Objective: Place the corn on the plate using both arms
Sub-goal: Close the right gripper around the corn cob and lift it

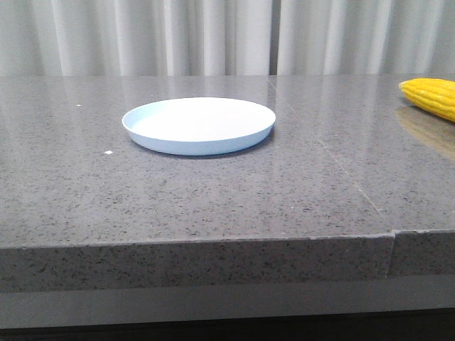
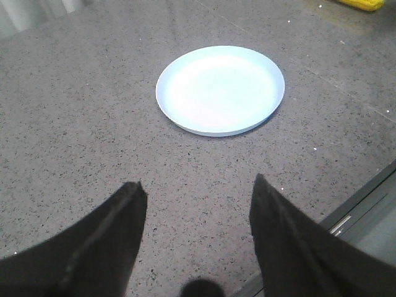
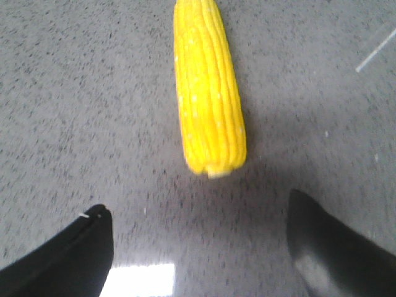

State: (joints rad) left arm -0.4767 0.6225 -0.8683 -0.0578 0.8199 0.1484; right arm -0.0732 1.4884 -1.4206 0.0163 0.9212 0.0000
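The bright yellow husked corn cob (image 3: 209, 93) lies on the speckled grey stone table (image 1: 213, 199) at the right edge of the front view, well apart from the round pale-blue shallow plate (image 1: 199, 126) at upper centre. The right gripper (image 3: 201, 244), fingers spread wide and empty, hangs just short of the cob's pale stub end. It should probably advance to straddle the cob's middle, crosswise to its length, before closing, while the left gripper (image 2: 195, 213), likewise apart and empty, waits near the plate.

One corn (image 3: 209, 93), one plate (image 1: 198, 125) (both single).
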